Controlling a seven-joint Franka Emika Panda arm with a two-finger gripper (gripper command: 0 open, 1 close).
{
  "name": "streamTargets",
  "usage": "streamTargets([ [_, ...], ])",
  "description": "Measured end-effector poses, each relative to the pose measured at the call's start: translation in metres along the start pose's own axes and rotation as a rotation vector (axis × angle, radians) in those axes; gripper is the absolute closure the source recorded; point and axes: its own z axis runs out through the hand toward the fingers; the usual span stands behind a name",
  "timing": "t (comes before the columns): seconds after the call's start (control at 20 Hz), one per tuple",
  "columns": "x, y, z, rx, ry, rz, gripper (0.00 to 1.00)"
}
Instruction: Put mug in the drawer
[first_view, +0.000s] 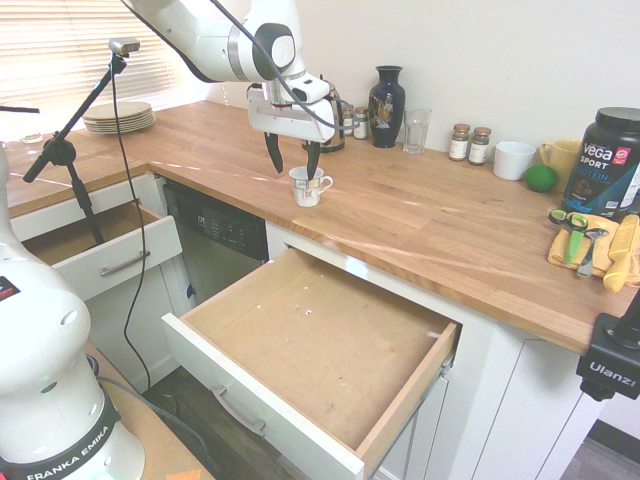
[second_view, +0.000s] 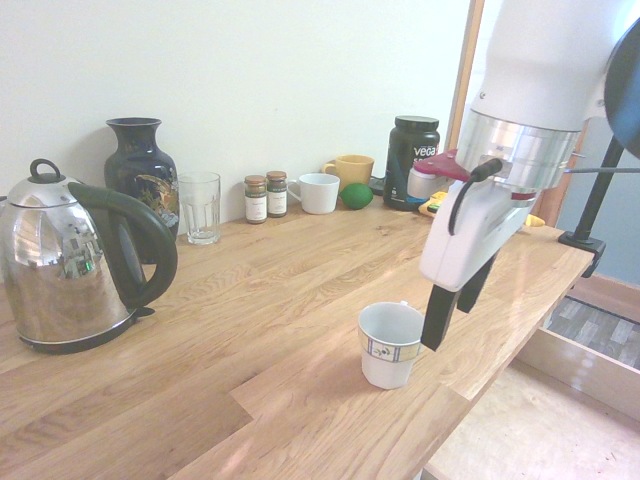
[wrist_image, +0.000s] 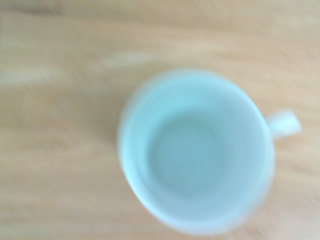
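So I am at the approach step, with nothing lifted yet. Going left to right in the first outside view: my gripper (first_view: 293, 157) hangs over the worktop (first_view: 420, 215), pointing down with its fingers spread and empty; just below and a touch to the right stands the mug (first_view: 308, 186), upright near the front edge; further right and lower, the drawer (first_view: 330, 350) is pulled wide open with its bottom bare. The wrist view shows the mug from above, its handle sticking out sideways. Next, I judge, I must centre over the rim, drop down, and close on one wall.
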Motion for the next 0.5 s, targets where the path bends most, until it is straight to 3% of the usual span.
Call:
streamTargets([
  [0.5, 0.024, -0.059, 0.017, 0.003, -0.024, -0.022, 0.0],
])
